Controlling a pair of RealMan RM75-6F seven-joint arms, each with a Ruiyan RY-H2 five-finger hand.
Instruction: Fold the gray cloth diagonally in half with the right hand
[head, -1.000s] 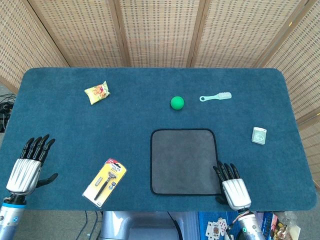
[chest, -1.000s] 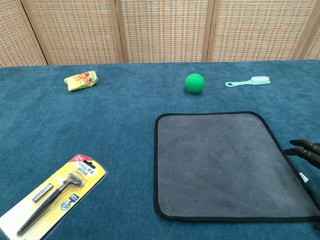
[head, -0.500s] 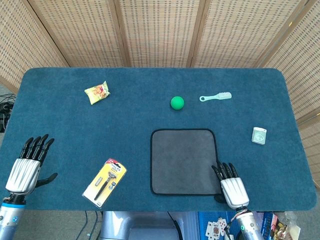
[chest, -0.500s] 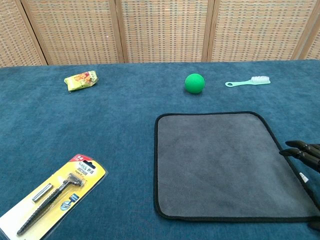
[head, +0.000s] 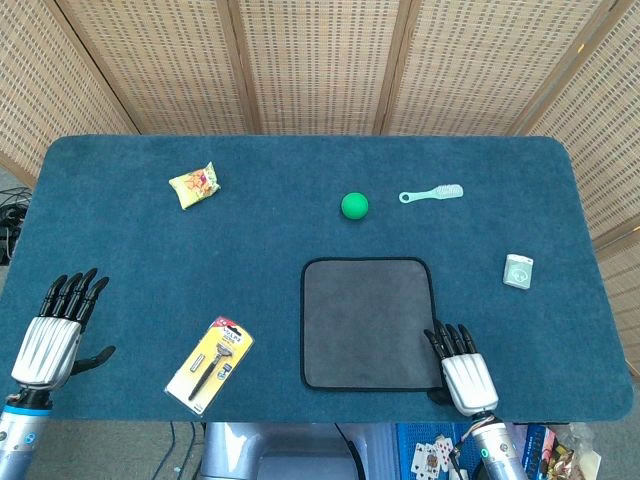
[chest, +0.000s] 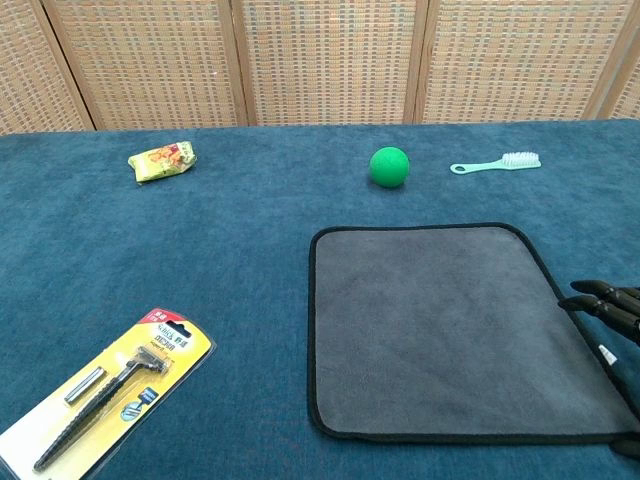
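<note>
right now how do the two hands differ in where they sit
The right hand sits at the near right corner of the gray cloth, fingertips at its edge; the left hand is far from the cloth, above bare table. Both are open and hold nothing.

Cloth: your gray cloth (head: 367, 323) lies flat and unfolded on the table (head: 300, 250).
Right hand: your right hand (head: 462, 369) sits at the cloth's near right corner, fingers extended, holding nothing.
Left hand: your left hand (head: 55, 331) hovers near the left edge, fingers spread, well apart from the cloth.
Nearby: green ball (head: 354, 205) beyond the cloth.
</note>
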